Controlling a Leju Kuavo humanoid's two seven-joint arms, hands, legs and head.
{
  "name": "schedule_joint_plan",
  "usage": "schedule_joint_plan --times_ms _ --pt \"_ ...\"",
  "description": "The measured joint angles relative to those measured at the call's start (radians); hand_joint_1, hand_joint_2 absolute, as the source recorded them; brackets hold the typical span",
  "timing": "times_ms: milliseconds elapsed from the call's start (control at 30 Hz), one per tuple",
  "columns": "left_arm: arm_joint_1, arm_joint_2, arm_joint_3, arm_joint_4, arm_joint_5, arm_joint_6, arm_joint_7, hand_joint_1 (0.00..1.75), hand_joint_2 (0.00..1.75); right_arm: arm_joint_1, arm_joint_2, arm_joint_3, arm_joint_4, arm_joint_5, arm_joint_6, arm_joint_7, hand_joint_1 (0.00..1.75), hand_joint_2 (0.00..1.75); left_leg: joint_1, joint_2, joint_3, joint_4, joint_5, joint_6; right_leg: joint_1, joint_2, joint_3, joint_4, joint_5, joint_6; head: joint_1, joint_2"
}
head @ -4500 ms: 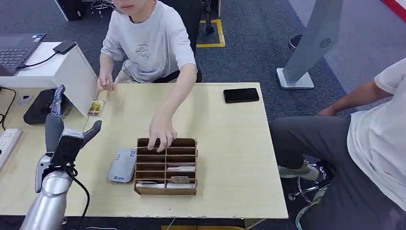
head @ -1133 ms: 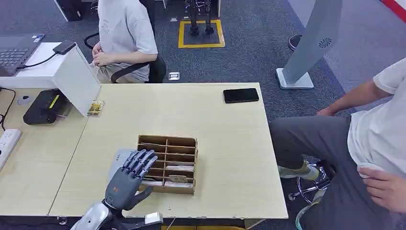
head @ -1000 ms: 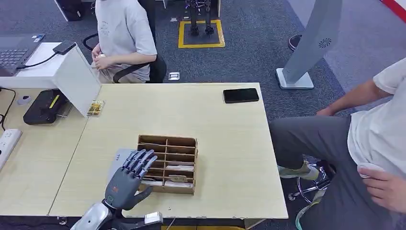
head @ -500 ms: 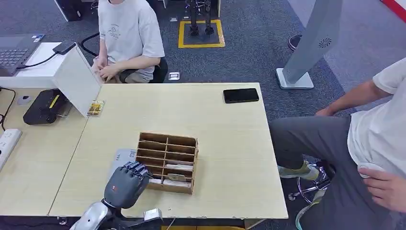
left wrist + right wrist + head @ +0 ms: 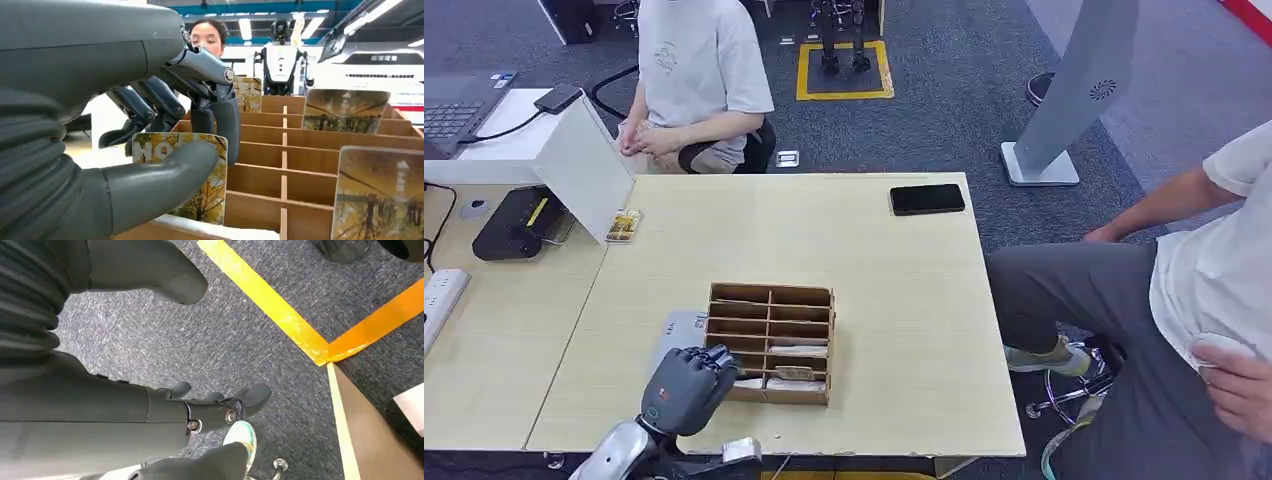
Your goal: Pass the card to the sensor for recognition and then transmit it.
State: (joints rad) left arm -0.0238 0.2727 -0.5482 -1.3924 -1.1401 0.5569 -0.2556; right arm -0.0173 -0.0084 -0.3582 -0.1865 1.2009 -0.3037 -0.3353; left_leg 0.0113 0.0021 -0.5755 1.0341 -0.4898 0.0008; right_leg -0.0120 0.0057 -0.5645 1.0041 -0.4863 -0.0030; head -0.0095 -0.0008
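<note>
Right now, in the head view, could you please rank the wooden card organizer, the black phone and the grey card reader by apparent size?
1. wooden card organizer
2. black phone
3. grey card reader, though the left hand hides part of it, so unsure.

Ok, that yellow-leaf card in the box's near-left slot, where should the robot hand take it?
By the top edge of the card, which stands upright clear of the slot wall. Come from the side, thumb on the near face and fingers behind, as the left robot hand is set.
</note>
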Motion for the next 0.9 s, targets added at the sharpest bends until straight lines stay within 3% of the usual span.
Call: schedule_joint_plan --times_ms 233,533,667,867,900 --pt "-0.002 -0.006 0.024 -0.02 0.107 -0.033 -0.031 1.75 1.75 0.0 0.002 0.0 0.0 0.002 -0.001 0.0 0.0 1.75 0.0 0.0 0.0 0.0 0.0 0.0 0.0 0.0 0.0 0.0 0.0 0.0 0.0 0.0" --pt "-0.06 0.029 0.088 -0.097 0.145 -0.085 -0.035 1.75 1.75 0.0 0.003 0.0 0.0 0.003 -0.001 0.006 0.0 1.75 0.001 -0.001 0.0 0.0 0.001 -0.001 0.0 0.0 0.0 0.0 0.0 0.0 0.0 0.0" --pt "-0.15 0.078 0.127 -0.142 0.234 -0.177 -0.035 1.75 1.75 0.0 0.003 0.0 0.0 0.005 0.0 0.008 0.0 1.75 0.001 -0.002 0.0 0.0 0.002 -0.001 0.0 -0.002 0.0 0.001 0.001 -0.001 0.0 0.0" --pt "-0.262 0.121 0.187 -0.187 0.284 -0.256 -0.035 1.75 1.75 0.0 0.004 0.0 0.0 0.0 0.0 0.01 0.0 1.75 0.001 -0.001 0.0 0.0 0.003 -0.001 0.001 -0.001 0.0 0.001 0.001 -0.002 0.0 0.0" --pt "-0.288 0.124 0.204 -0.193 0.268 -0.295 -0.055 1.75 1.75 0.0 0.004 0.0 0.0 -0.004 0.0 0.01 0.0 1.75 0.001 -0.002 0.0 0.0 0.003 -0.001 0.001 -0.001 0.0 0.001 0.001 -0.002 0.0 0.0"
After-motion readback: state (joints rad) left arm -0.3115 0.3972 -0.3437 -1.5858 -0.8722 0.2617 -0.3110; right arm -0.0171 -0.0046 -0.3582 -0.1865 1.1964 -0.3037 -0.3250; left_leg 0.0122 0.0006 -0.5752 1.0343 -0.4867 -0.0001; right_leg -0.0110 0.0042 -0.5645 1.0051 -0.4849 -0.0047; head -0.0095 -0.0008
